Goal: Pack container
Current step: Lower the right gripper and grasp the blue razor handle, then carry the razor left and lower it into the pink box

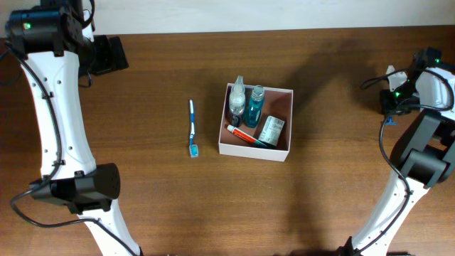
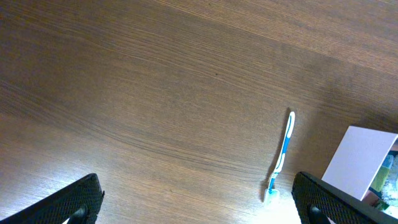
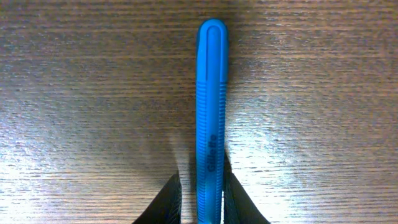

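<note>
The container (image 1: 249, 151) sits mid-bench, partly filled. It is probably light with thin, flexible walls, so grip one wall near a corner. The right tool (image 3: 202, 194) straddles a blue ribbed handle (image 3: 211, 93); the left tool (image 2: 199, 203) stands wide, empty.

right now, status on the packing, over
Left gripper open, empty. Right gripper open around blue handle. Container part packed; toothbrush lies outside it. Nothing in the way.
</note>
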You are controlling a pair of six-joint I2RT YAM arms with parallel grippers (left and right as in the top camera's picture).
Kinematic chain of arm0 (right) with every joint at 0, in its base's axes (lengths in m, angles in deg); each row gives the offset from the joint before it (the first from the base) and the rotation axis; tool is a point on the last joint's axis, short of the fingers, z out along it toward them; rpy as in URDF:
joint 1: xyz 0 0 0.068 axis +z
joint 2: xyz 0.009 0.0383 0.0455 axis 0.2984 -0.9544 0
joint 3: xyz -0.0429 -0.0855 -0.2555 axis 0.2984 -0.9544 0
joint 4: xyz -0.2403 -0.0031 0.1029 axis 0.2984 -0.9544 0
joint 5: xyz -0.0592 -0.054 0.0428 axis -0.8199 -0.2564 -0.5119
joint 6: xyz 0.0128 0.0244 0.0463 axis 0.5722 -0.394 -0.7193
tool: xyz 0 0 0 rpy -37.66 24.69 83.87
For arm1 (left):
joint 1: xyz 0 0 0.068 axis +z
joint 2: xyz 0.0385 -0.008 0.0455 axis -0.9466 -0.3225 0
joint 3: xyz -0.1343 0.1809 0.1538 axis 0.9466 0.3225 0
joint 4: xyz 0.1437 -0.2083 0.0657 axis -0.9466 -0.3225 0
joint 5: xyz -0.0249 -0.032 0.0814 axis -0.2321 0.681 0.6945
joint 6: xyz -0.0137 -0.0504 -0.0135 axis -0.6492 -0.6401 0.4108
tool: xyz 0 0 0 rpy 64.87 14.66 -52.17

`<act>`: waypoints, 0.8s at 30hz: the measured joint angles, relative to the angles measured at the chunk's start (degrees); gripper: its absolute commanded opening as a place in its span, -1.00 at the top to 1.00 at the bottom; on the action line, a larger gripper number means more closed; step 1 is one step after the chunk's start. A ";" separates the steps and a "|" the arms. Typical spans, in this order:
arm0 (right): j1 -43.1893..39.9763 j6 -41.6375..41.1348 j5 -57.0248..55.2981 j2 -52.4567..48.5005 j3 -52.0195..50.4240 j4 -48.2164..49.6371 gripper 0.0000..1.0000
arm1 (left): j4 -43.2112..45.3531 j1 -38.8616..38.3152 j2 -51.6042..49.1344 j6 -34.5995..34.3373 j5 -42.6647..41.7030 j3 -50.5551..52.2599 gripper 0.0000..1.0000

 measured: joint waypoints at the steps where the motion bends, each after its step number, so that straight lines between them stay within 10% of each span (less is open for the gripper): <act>1: 0.00 -0.11 0.00 0.00 0.00 -0.17 0.67 | 0.00 0.00 0.00 0.00 0.00 0.00 -0.99; 24: 0.63 -7.61 7.15 -0.28 16.85 -13.66 0.91 | 0.02 0.00 0.00 -0.02 0.00 0.00 -0.99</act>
